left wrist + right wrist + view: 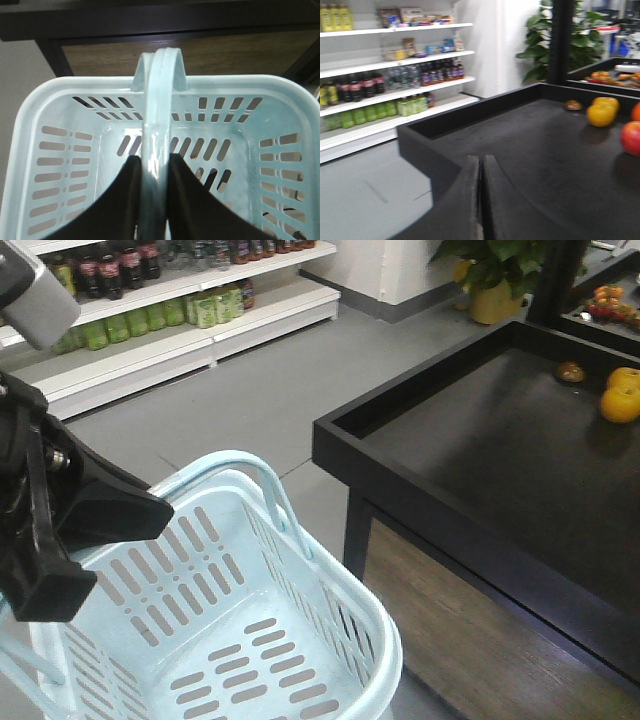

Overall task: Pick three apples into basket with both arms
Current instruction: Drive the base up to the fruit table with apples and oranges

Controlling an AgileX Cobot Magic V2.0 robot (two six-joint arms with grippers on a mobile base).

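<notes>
Your left gripper is clamped on the handle so the empty basket hangs just beside the worktop for short drops, while your right gripper, fingers pressed together and empty, faces what looks like a dark apple far across it.

The basket is pale blue-white all over, its walls and base patterned with rows of short slots. Its handle is the same pale blue, with a glossy sheen. The left gripper is black, and the right gripper is dark charcoal. The tabletop is matt black with a black rim, above a brown wood-grain panel. Near its far right corner lie yellow-orange oranges; at its right edge an apple shows pink-red. The floor is grey. The shelves are white and carry green bottles.
</notes>
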